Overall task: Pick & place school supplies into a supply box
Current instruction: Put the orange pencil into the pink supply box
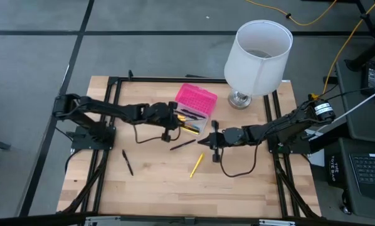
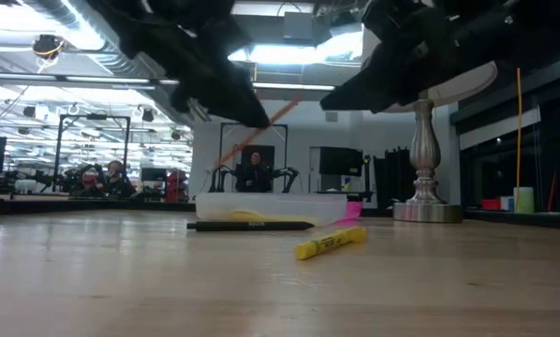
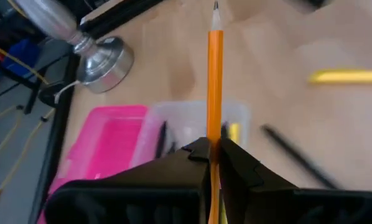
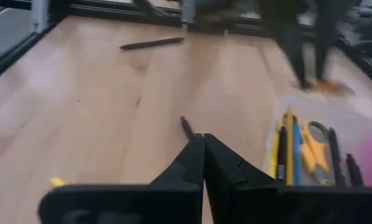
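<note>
The supply box sits mid-table, with its pink half [image 1: 197, 98] on the far side and its clear half [image 1: 194, 122] on the near side. The clear half holds pens, a pencil and yellow scissors [image 4: 311, 148]. My left gripper [image 1: 170, 120] hovers at the clear half's left edge, shut on an orange pencil [image 3: 214, 74]. My right gripper [image 1: 215, 142] is shut and empty, just right of the box. A black pen [image 1: 182, 144], a yellow marker [image 1: 196, 165] and another black pen [image 1: 127, 161] lie flat on the table. My left gripper pinches the orange pencil's shaft [image 3: 214, 134] between its two fingers. The pencil runs crosswise to the fingers, and its sharpened tip [image 3: 215, 7] sticks out well ahead. It is lifted clear, slanting [image 2: 266, 120] above the clear half of the box. Its rear end shows below the gripper.
A white lamp [image 1: 257, 56] stands on its metal base [image 1: 239, 99] at the table's far right, close to the right of the box. Open wood lies along the near edge [image 1: 175, 194]. A black frame borders the table. A person [image 2: 254, 170] sits in the room beyond.
</note>
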Robot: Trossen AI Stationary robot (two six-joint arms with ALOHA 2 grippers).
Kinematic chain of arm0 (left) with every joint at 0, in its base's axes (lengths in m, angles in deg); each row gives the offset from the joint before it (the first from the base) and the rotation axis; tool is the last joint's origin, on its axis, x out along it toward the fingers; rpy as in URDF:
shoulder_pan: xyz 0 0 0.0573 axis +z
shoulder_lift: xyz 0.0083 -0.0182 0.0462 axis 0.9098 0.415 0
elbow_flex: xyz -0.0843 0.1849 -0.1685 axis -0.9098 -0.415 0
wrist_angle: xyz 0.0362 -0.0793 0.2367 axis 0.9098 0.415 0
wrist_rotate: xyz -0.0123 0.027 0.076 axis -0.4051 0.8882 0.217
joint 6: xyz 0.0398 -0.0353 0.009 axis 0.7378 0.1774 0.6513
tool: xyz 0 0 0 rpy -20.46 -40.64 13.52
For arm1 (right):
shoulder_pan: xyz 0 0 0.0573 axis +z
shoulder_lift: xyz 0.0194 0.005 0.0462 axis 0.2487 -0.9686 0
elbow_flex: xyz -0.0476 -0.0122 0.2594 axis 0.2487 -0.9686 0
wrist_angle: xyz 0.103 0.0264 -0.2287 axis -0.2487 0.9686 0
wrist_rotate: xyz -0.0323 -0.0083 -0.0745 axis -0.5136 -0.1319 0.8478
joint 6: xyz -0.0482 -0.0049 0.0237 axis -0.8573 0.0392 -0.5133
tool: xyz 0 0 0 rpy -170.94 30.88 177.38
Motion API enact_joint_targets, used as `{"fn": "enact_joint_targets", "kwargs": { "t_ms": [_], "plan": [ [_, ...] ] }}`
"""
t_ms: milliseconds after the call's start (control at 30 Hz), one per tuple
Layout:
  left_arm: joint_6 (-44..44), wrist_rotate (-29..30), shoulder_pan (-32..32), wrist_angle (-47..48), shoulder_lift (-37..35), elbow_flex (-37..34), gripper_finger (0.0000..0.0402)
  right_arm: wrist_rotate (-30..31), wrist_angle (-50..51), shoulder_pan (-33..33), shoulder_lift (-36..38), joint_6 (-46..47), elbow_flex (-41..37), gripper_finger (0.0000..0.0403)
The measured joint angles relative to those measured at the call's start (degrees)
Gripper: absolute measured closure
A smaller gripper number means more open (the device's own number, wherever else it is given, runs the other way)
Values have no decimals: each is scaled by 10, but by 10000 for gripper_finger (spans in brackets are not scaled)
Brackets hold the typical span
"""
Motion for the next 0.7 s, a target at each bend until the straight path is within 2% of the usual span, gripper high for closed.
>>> {"fn": "enact_joint_targets", "kwargs": {
  "t_ms": [200,433,700],
  "plan": [
    [43,1,30,1,63,27,395,-14,4,0,0,-11,0,396],
    [95,6,31,-5,128,47,394,-14,9,0,0,-11,0,396],
    [115,91,22,-31,151,48,389,-14,11,0,0,-13,0,396]
  ]
}}
